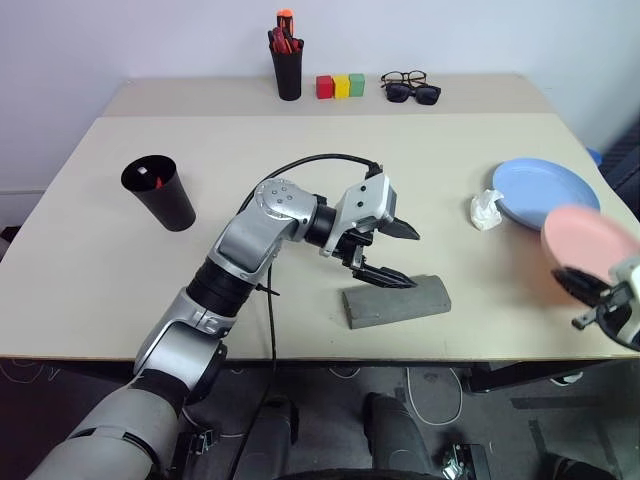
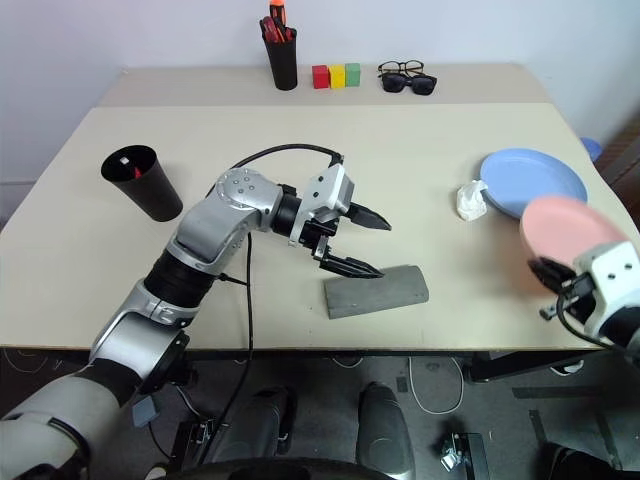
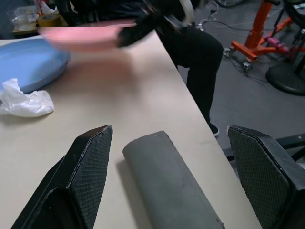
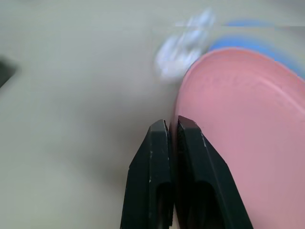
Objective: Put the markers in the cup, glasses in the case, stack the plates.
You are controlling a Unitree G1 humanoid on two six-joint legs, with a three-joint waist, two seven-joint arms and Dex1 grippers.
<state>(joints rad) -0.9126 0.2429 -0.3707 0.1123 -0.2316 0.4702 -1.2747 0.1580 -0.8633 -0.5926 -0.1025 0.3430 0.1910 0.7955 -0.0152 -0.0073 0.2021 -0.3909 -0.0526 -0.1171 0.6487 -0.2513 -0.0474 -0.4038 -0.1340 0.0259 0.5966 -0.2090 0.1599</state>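
Right gripper (image 4: 172,125) is clamped tight on the rim of the pink plate (image 1: 588,241), holding it up off the table (image 1: 90,220), just this side of the blue plate (image 1: 545,190), so the stacking looks under way but not finished. A crumpled white tissue (image 1: 486,210) lies against the blue plate's near-left edge. Over at the middle, the left gripper (image 1: 382,254) hangs wide open and empty above the grey case (image 1: 396,299), which lies closed near the front edge; whether the glasses are inside can't be seen. The black cup (image 1: 160,191) at far left shows a red marker (image 1: 156,180) inside it, so the markers look at least partly done
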